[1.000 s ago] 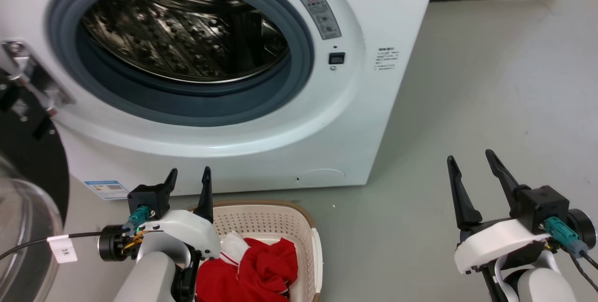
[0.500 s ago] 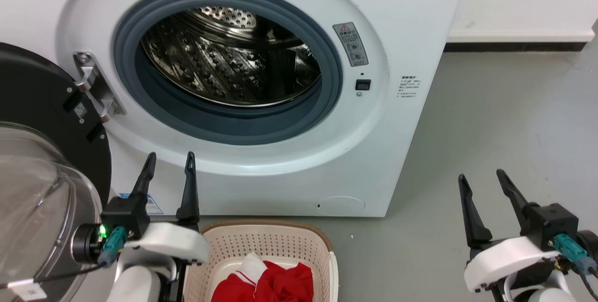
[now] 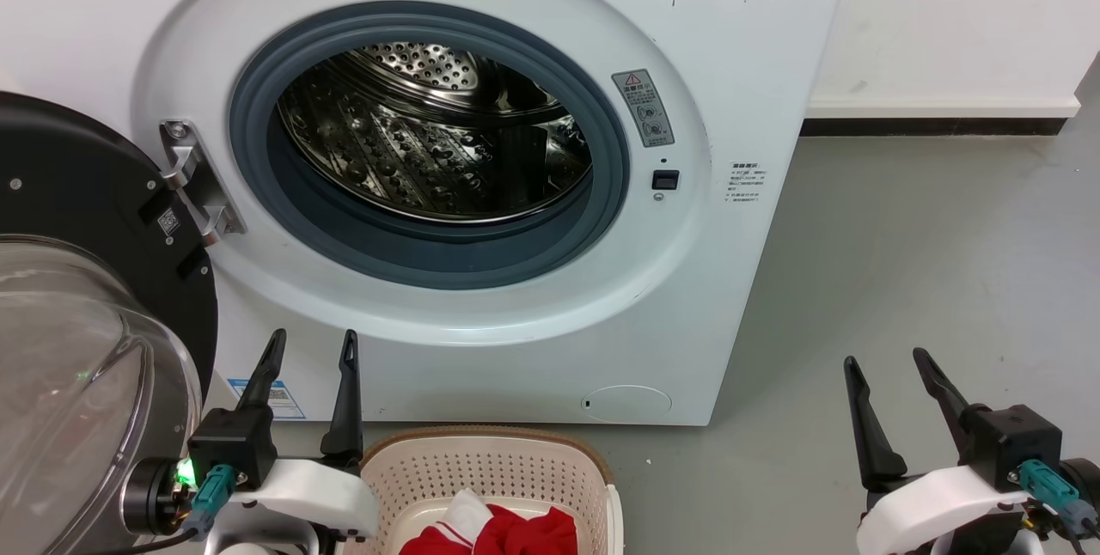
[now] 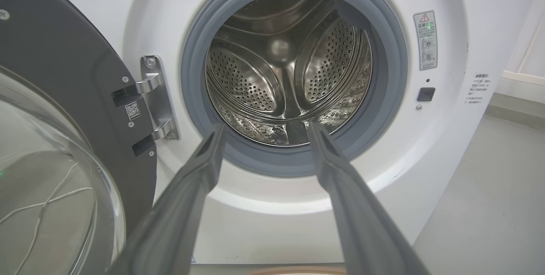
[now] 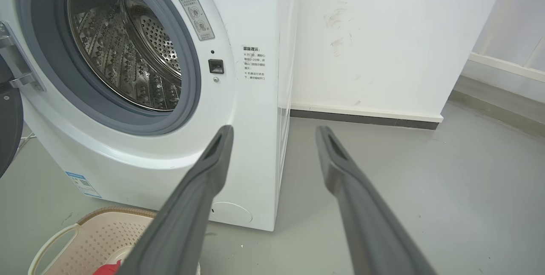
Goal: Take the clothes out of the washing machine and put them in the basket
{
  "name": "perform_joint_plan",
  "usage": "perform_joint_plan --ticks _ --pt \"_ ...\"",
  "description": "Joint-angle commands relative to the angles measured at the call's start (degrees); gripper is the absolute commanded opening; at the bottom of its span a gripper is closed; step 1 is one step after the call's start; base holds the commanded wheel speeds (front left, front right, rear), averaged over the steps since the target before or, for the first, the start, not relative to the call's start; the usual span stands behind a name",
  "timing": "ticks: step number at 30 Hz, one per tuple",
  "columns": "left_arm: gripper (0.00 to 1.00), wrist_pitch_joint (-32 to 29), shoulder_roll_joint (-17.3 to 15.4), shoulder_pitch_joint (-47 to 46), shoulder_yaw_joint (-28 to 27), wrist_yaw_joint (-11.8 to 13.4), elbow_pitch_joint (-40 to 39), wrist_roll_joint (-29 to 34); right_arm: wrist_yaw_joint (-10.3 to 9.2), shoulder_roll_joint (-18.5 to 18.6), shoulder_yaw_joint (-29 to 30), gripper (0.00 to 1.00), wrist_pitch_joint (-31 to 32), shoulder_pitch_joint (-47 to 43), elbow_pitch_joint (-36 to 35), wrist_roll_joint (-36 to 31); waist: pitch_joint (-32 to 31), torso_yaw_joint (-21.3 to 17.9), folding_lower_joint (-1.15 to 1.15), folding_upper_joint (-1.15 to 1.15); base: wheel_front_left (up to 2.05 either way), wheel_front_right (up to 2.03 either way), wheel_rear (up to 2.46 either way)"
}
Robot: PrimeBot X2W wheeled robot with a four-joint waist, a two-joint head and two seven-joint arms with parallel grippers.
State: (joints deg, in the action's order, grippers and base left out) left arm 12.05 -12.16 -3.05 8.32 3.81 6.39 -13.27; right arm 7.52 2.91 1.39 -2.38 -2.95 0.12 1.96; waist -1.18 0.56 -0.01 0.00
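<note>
Grey floor (image 3: 928,263) under the washing machine (image 3: 679,297) and the basket (image 3: 481,465)

Head view: the basket (image 3: 485,462) and the clothes (image 3: 516,533) inside it are cut off by the bottom edge, the door (image 3: 86,186) by the left edge. Lettering on the warning sticker (image 3: 643,108) is too small to read. The drum (image 3: 430,151) floor nearest the opening lies hidden behind the grey rim (image 3: 430,259).

Left end effector (image 3: 314,337) now beside basket (image 3: 516,471)
</note>
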Motion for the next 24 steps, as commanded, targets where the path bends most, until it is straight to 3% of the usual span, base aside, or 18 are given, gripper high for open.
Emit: perform_joint_plan --ticks 1,18,19,24 --pt "1.00 -0.3 -0.2 0.8 -0.1 0.4 -0.6 0.0 -0.05 -0.1 -0.2 1.00 0.2 -0.7 -0.4 0.3 0.0 0.0 0.01 0.00 0.00 0.00 0.00" --pt "1.00 -1.1 -0.9 1.5 0.2 0.9 -1.7 -1.0 -0.06 -0.1 -0.7 1.00 -0.1 -0.3 -0.3 0.9 0.5 -0.5 0.01 0.00 0.00 0.00 0.00" --pt "0.00 -1.0 -0.6 0.7 0.3 0.7 -1.3 -1.0 0.00 0.0 -0.6 0.00 0.3 -0.5 -0.2 0.6 0.5 -0.5 0.01 0.00 0.00 0.00 0.00" --pt "0.00 -1.8 0.3 0.8 -0.2 0.3 0.3 -4.1 0.00 0.0 -0.8 0.00 0.4 -0.7 1.2 4.1 0.5 -0.5 0.01 0.00 0.00 0.00 0.00"
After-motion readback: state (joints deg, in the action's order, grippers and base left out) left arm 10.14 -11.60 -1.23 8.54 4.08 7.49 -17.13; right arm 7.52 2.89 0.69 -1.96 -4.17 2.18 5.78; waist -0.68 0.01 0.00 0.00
